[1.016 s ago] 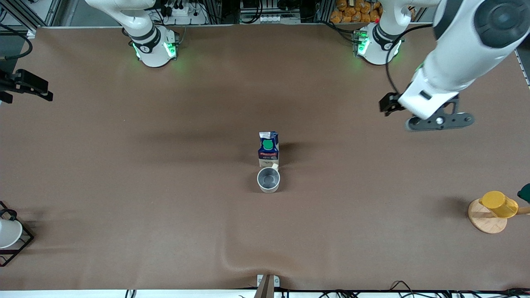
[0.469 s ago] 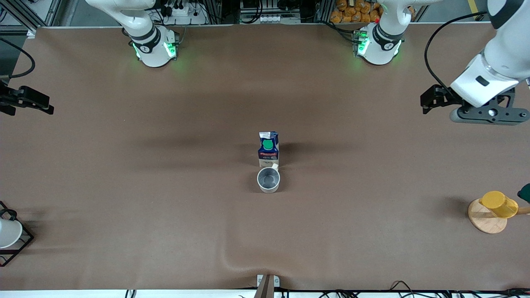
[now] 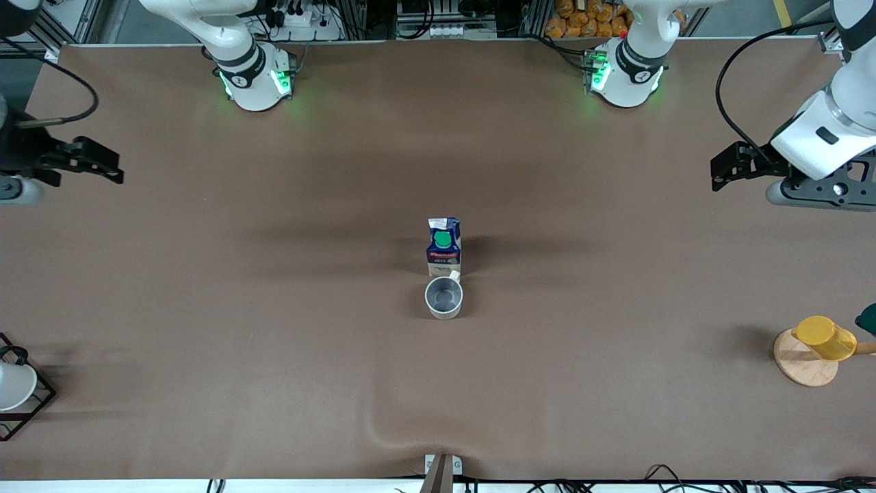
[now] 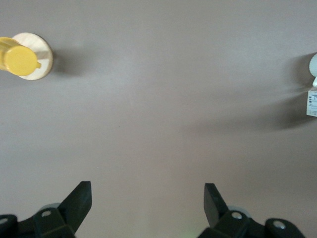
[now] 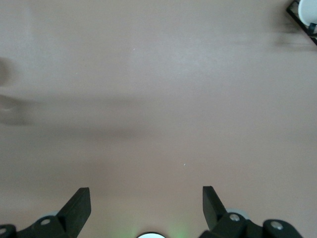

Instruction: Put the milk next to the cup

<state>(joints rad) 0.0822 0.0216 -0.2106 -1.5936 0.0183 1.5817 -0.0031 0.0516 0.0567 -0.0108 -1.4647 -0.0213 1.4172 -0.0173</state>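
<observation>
The milk (image 3: 444, 246) is seen upright at the frame's centre on the brown table (image 3: 274, 287), with the cup (image 3: 444, 298) set directly below it, the cup's handle just at the carton's base; the left gripper (image 4: 147, 198) is held over bare table at the frame's right edge, jaws spread and empty; the right gripper (image 5: 146, 199) is held over the frame's left edge, jaws likewise spread; a yellow cup (image 3: 825, 337) lies on a wooden disc (image 3: 801, 366) at lower right; a white cup (image 3: 14, 385) is seen in a wire rack (image 3: 41, 400) at lower left.
</observation>
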